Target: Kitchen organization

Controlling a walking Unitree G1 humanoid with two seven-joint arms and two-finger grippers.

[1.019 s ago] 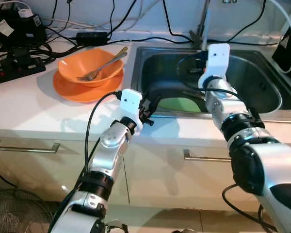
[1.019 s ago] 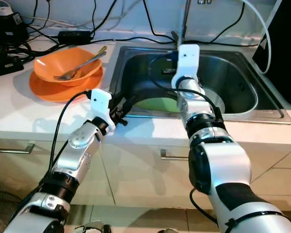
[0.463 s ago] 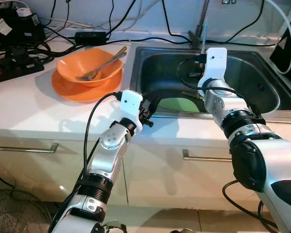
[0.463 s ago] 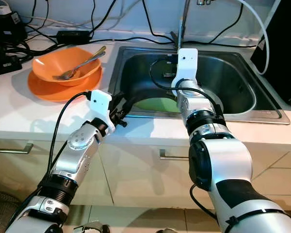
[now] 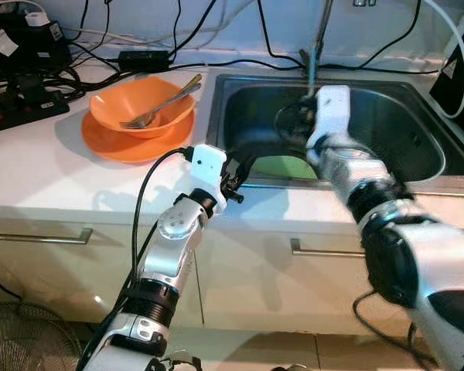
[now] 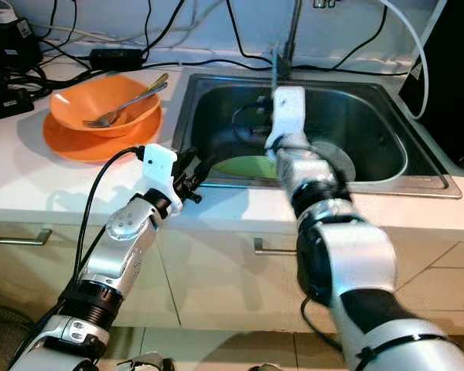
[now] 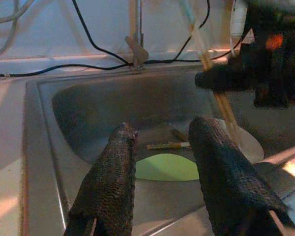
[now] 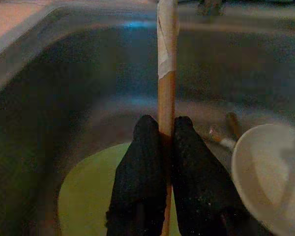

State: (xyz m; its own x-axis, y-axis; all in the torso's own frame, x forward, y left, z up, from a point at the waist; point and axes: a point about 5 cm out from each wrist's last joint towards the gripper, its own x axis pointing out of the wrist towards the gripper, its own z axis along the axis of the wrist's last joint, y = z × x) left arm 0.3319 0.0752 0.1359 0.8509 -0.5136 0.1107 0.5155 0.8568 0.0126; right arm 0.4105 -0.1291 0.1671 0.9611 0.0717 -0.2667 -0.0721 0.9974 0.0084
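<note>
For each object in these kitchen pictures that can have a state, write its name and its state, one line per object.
Right gripper: jaws shut on a chopstick, over the sink.
Chopstick: held upright, paper wrap on its upper part.
Left gripper: jaws open, empty, at the sink's front edge.
Green plate: flat on the sink floor.
Orange bowl: upright on an orange plate, fork resting inside.
Sink: no water running.

The scene is viewed by the two head cameras from above, facing forward and down over the surface and the sink, with both arms seen in front. The sink basin is faced from its near rim by the left wrist camera. The basin floor is seen at close range along the fingers by the right wrist camera. The sink is shared by all views.
</note>
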